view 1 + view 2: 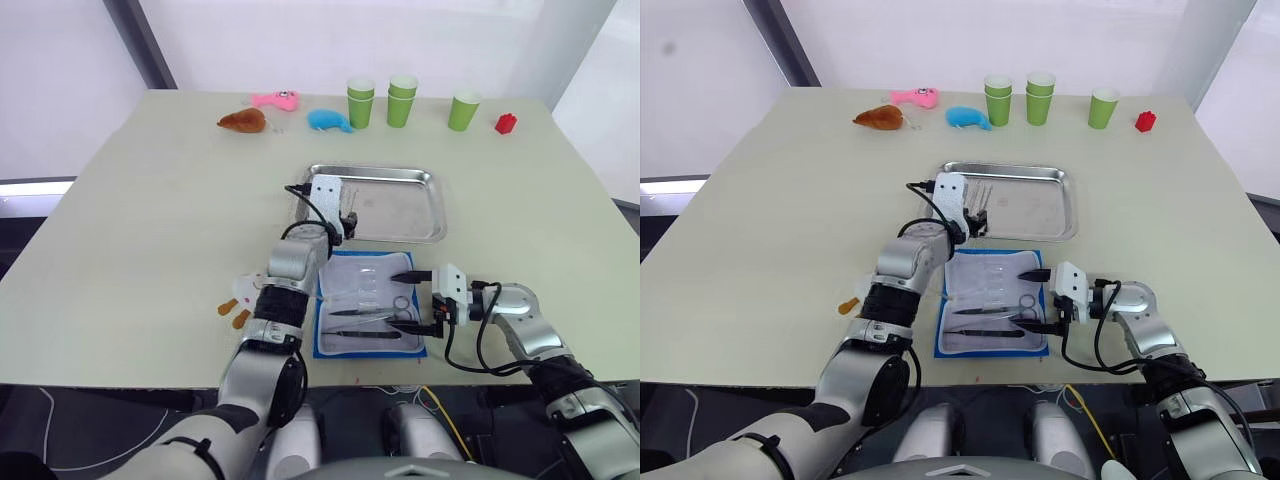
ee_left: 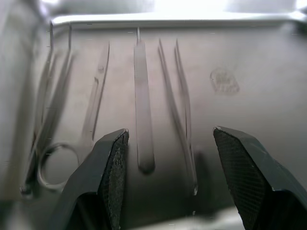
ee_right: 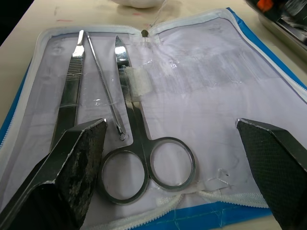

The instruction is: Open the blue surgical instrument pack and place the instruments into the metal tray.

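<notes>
The blue surgical instrument pack (image 1: 365, 272) lies open near the table's front edge, pale lining up. Instruments still strapped in it are ring-handled scissors (image 3: 132, 129), a scalpel handle and a thin probe (image 3: 103, 81). Just behind the pack is the metal tray (image 1: 400, 215). Several instruments lie at its left end, among them a flat handle (image 2: 143, 110), tweezers (image 2: 177, 110) and scissors (image 2: 55, 163). My left gripper (image 1: 345, 222) hangs open over that end, holding nothing. My right gripper (image 1: 412, 302) is open at the pack's right edge, its fingers either side of the scissors' rings.
Along the far edge stand two stacks of green cups (image 1: 402, 100), a single green cup, a red block (image 1: 506, 123), a blue whale toy (image 1: 328, 121), a pink toy (image 1: 275, 99) and a brown toy (image 1: 242, 121). A small orange and white toy (image 1: 238, 300) lies beside my left forearm.
</notes>
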Available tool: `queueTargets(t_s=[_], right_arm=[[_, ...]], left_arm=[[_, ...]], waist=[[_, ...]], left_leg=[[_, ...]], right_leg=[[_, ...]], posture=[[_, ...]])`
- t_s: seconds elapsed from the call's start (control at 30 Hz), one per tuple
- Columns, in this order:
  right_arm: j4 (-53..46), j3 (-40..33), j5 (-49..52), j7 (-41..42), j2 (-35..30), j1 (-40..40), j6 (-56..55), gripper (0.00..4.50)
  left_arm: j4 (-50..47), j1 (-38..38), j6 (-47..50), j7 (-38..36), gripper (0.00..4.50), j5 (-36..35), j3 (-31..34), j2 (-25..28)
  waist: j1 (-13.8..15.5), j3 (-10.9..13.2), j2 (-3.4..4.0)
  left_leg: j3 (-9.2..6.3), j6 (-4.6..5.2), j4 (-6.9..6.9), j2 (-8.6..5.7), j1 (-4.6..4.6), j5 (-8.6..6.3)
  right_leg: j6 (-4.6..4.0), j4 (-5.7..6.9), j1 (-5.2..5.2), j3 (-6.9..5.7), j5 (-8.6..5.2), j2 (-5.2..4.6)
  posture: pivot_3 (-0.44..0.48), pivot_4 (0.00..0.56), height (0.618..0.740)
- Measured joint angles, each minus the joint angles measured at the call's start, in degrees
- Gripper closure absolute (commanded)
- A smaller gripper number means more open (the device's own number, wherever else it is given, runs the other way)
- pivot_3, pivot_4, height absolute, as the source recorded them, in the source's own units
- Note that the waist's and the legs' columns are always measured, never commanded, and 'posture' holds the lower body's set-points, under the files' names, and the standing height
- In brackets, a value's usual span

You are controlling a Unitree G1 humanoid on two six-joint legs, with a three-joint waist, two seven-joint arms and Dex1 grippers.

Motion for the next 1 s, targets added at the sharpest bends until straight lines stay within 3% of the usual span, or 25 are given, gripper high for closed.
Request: queueTargets(t_s=[0.1,0.37,0.6,0.87,0.97,1.0], right_arm=[[0.0,0.0,0.0,0.1,0.0,0.0,0.1,0.00],[-0.2,-0.1,0.2,0.6,-0.1,0.1,0.3,0.00],[-0.2,-0.3,0.3,0.7,-0.2,0.2,0.4,0.00],[-0.3,-0.3,0.3,0.6,0.0,0.2,0.8,0.00],[-0.3,-0.5,0.3,0.5,-0.1,0.4,0.9,0.00],[-0.4,-0.5,0.3,0.5,0.0,0.4,0.9,0.00]], left_arm=[[-0.1,-1.3,-5.2,-2.7,1.48,-0.8,0.2,1.3],[-6.3,0.4,-20.7,-26.2,1.48,-7.6,1.0,11.2],[-12.4,7.9,-21.8,-38.1,1.48,-9.6,-1.0,18.9],[-26.1,18.4,-16.1,-51.5,1.48,-16.9,-3.4,26.6],[-28.5,21.7,-15.4,-56.7,0.71,-18.9,-3.4,31.0],[-29.1,22.9,-15.8,-59.3,0.21,-19.2,-3.3,33.3]], waist=[[0.0,0.0,0.00],[0.0,0.0,0.06],[0.0,0.0,0.08],[-0.1,0.0,0.15],[0.0,0.1,0.15],[0.0,0.1,0.16]], left_leg=[[0.01,0.00,0.00,0.00,-0.01,0.00],[0.05,-0.01,-0.03,0.00,-0.02,0.00],[0.03,0.00,-0.02,0.01,-0.04,0.00],[0.05,0.01,-0.04,0.03,-0.03,-0.01],[0.03,0.01,-0.03,0.05,-0.01,-0.01],[0.04,0.01,-0.03,0.04,0.01,-0.01]], right_leg=[[0.00,-0.03,0.00,0.00,0.00,0.00],[0.00,-0.10,0.01,-0.02,0.00,-0.05],[0.00,-0.09,0.00,-0.05,-0.01,-0.08],[-0.02,-0.09,-0.01,-0.05,-0.02,-0.10],[-0.23,-0.09,-0.01,-0.08,-0.15,-0.10],[-0.27,-0.08,0.00,-0.07,-0.18,-0.11]], posture=[[0.000,0.150,0.739],[0.000,0.150,0.739],[0.000,0.150,0.739],[0.000,0.150,0.739],[0.000,0.150,0.739],[0.000,0.150,0.739]])
